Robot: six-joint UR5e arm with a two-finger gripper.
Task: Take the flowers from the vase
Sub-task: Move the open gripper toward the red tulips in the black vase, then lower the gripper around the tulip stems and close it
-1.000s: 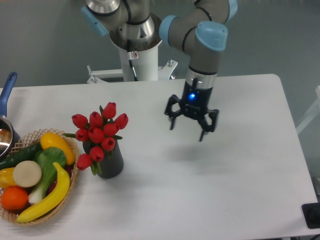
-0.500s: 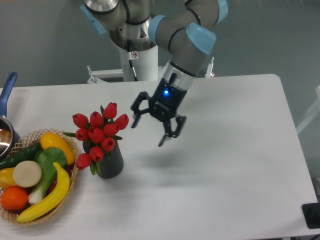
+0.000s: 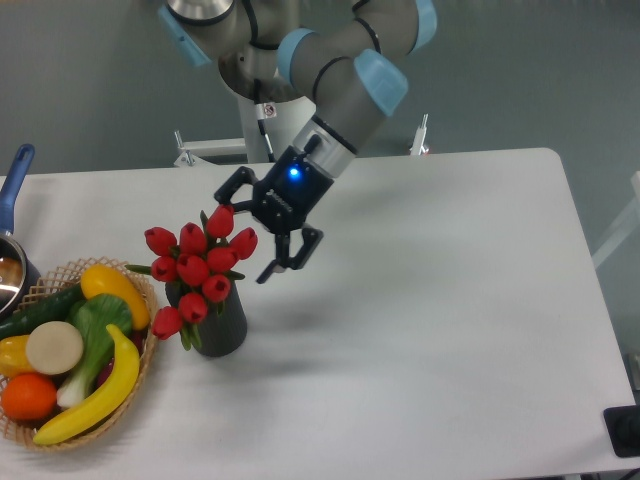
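A broad white surface is seen filling most of the frame, set against a grey-green wall. Over its far edge a grey robot arm with pale blue joint caps is angled down and to the left from a white pedestal. At the arm's end the black tool is shown tilted, a blue light lit on its wrist, with its fingers spread apart and nothing held between them; one finger is seen just above the topmost bud and the other finger just to the right of the bunch, clear of the surface. At the left edge a woven wicker basket is pictured on the surface, loaded with a long yellow banana, a yellow pepper, a leafy green vegetable, an orange and a pale round item. Just right of the basket, the dark ribbed vase is shown standing upright, and the flowers, a bunch of red tulip buds with green stems, are seen still seated in its mouth, one bud drooping over its left side. A pan with a blue handle is partly cut off at the far left.
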